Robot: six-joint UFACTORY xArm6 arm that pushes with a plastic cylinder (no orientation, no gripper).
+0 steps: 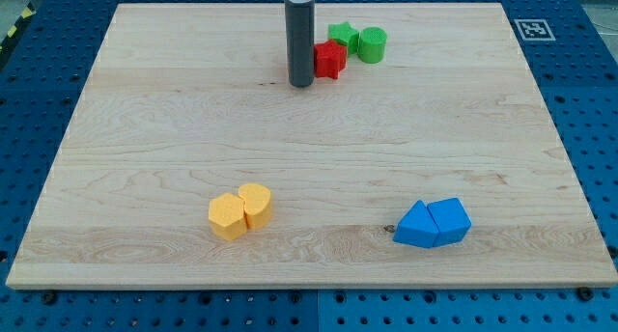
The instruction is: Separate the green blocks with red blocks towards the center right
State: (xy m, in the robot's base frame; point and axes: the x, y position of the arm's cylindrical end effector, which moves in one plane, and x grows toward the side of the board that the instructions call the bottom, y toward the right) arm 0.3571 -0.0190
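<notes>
A red block [330, 59] sits near the view's top centre of the wooden board [145, 158]. A green star-shaped block [342, 35] touches it on its upper right. A green cylinder [373, 43] stands right beside the star, on its right. My tip [300, 83] is at the end of the dark rod, just left of the red block and touching or nearly touching it. Only one red block shows; a second may be hidden behind the rod.
Two yellow blocks [240, 211] lie together at the view's bottom centre-left. Two blue blocks [434, 224] lie together at the bottom right. An ArUco marker [533, 29] sits off the board's top right corner.
</notes>
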